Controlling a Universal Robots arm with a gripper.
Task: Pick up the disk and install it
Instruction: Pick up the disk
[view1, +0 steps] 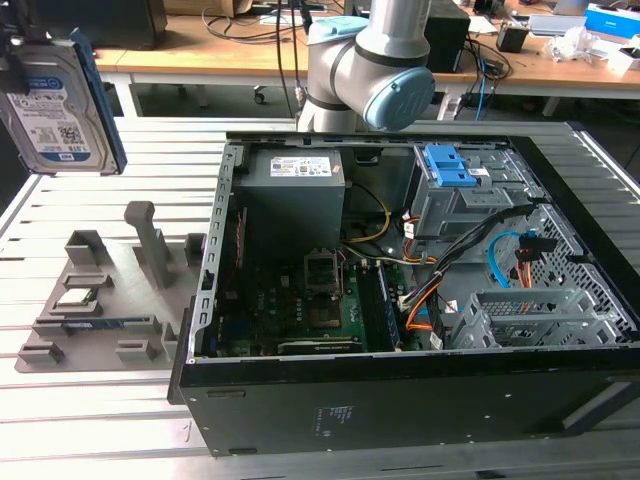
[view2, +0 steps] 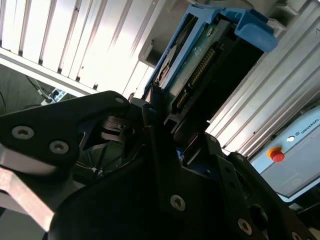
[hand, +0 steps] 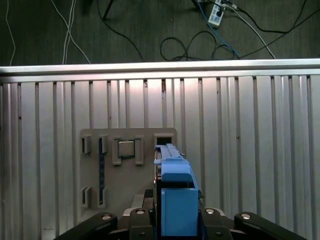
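Observation:
The disk, a silver-grey hard drive with a white-and-blue label and blue side rails, hangs upright high over the exterior view's left side. My gripper is shut on it from above. In the first wrist view the disk's blue rail stands edge-on between the black fingers, well above the table. The second wrist view shows the disk's circuit-board side and connector clamped in my gripper.
A grey holding fixture lies on the slotted aluminium table below the disk, also seen as the fixture. The open computer case stands to the exterior view's right, with a power-supply box and a grey cage with blue latches.

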